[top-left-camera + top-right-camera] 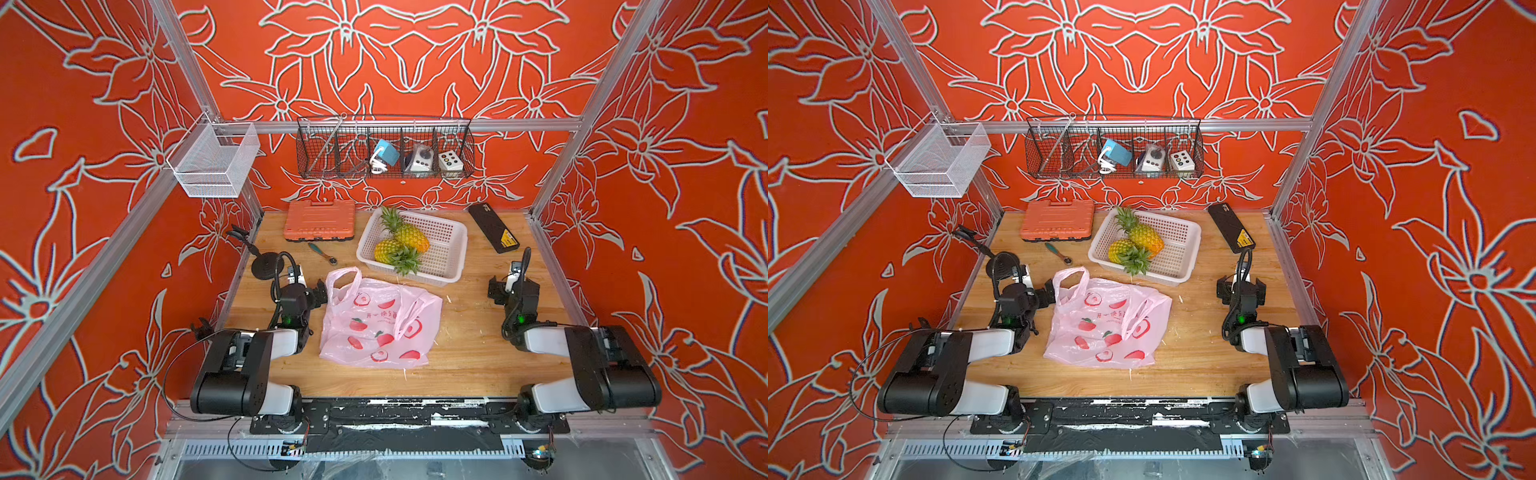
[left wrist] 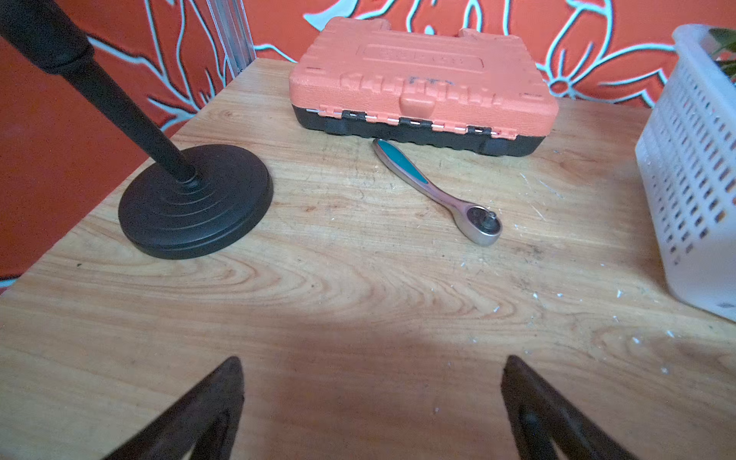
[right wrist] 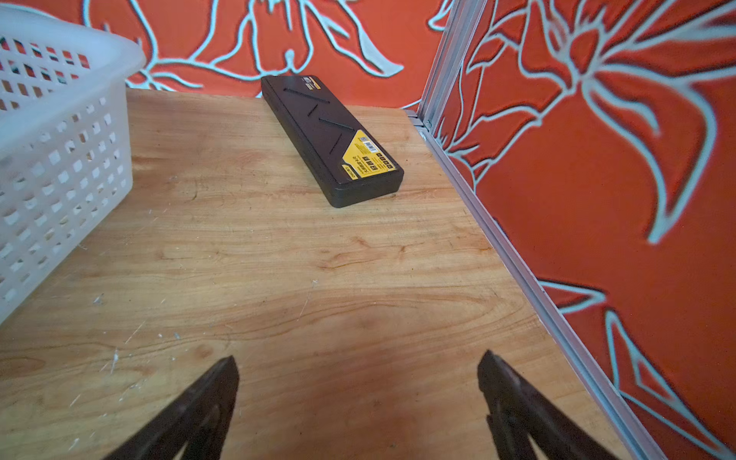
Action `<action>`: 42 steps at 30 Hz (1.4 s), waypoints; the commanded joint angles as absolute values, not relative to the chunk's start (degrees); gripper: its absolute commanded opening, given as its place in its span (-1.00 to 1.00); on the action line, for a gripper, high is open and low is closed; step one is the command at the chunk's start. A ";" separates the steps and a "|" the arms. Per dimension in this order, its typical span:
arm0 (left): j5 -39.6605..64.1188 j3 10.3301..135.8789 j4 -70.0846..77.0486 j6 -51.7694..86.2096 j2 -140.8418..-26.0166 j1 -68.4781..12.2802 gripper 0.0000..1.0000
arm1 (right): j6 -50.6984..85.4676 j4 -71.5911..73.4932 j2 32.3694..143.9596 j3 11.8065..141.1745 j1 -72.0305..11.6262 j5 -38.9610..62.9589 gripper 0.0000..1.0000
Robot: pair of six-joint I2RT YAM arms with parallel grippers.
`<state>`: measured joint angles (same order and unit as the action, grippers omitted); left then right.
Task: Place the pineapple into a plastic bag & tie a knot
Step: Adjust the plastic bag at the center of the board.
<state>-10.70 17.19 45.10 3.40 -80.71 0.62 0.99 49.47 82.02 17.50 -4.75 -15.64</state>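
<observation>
The pale-pink plastic bag (image 1: 380,328) (image 1: 1106,328) lies flat at the table's middle, its two handles loose and apart; no knot shows. Behind it, two pineapples (image 1: 409,235) (image 1: 1144,237) lie in a white perforated basket (image 1: 446,245) (image 1: 1179,245). My left gripper (image 1: 307,284) (image 1: 1038,286) hovers just left of the bag, open and empty, as the left wrist view (image 2: 373,361) shows over bare wood. My right gripper (image 1: 513,286) (image 1: 1241,286) stands open and empty well right of the bag, near the basket's corner (image 3: 359,357).
An orange tool case (image 1: 320,220) (image 2: 422,79), a ratchet (image 1: 322,253) (image 2: 438,191) and a black stand base (image 1: 266,264) (image 2: 195,199) sit at the back left. A black flat box (image 1: 494,228) (image 3: 334,135) lies back right. A wire shelf (image 1: 384,149) hangs on the back wall.
</observation>
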 commanded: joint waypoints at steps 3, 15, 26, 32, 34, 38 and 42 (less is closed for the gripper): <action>-11.34 16.96 45.75 3.08 -80.52 0.31 0.99 | 0.94 50.02 81.82 17.14 -4.53 -16.52 0.95; -11.34 16.88 45.77 3.08 -80.51 0.22 0.99 | 0.94 50.18 81.91 17.14 -4.57 -16.52 0.96; -16.81 21.64 32.69 4.43 -75.07 -0.12 0.99 | 2.05 50.04 79.27 16.36 -3.33 -15.81 0.96; -21.97 40.58 -9.16 25.72 -61.45 -0.21 0.98 | 20.55 18.10 57.92 22.82 -3.28 -28.15 0.95; -11.76 41.87 -13.16 30.48 -55.47 -0.21 0.69 | 41.47 -1.73 52.43 27.50 -2.41 -29.97 0.91; 9.32 43.77 -25.66 39.02 -47.98 -3.76 0.11 | 39.86 -17.07 45.89 32.53 -2.22 -1.51 -0.01; 10.72 39.79 -36.82 44.01 -40.47 -16.34 -0.17 | 43.33 -29.95 41.81 31.89 -5.05 14.68 -0.17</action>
<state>3.14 43.11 -20.62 35.92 -43.33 -10.26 35.73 -10.00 43.16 32.93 -3.18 -0.80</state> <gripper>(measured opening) 0.435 0.423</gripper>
